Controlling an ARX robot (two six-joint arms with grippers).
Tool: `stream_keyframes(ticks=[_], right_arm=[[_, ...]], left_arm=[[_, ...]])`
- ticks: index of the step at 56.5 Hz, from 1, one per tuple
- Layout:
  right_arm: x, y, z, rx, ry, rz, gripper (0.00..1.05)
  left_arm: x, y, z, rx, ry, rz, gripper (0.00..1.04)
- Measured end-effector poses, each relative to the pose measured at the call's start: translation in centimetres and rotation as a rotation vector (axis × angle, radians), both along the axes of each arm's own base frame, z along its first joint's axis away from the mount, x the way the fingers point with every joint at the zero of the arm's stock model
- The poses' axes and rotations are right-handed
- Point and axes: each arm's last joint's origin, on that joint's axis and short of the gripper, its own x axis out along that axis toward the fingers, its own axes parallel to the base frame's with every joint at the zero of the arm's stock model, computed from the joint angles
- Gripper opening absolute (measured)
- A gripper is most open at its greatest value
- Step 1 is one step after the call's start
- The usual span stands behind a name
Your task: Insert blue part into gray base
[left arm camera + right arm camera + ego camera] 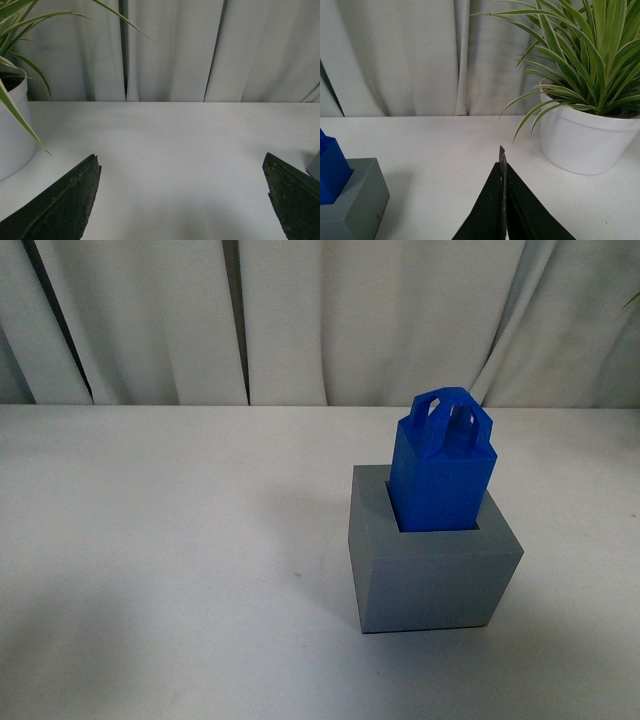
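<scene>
The blue part [442, 465] stands upright with its lower end inside the square recess of the gray base [432, 575], right of the table's middle; its two loop handles stick up above. Neither arm shows in the front view. My left gripper [182, 165] is open over bare white table, with a sliver of the gray base [315, 167] at the picture's edge. My right gripper [502, 152] is shut with nothing between its fingers. It sits apart from the gray base [352, 202] and the blue part [331, 170], which show at that view's edge.
A white pot with a striped green plant [587, 125] stands on the table near my right gripper. Another white pot with long leaves [12, 125] stands near my left gripper. Pale curtains [320, 320] hang along the table's far edge.
</scene>
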Motion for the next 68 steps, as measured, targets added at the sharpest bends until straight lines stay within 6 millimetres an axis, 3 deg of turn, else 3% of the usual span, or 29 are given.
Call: stream_keyframes(ticks=[11, 68], right_arm=[[-0.9, 0.0, -1.0, 0.001, -0.006, 0.0, 0.02], [-3.8, 0.0, -1.2, 0.002, -0.004, 0.002, 0.02]], left_arm=[[0.0, 0.0, 0.0, 0.0, 0.0, 0.0, 0.99], [0.0, 0.0, 0.0, 0.0, 0.0, 0.0, 0.99]])
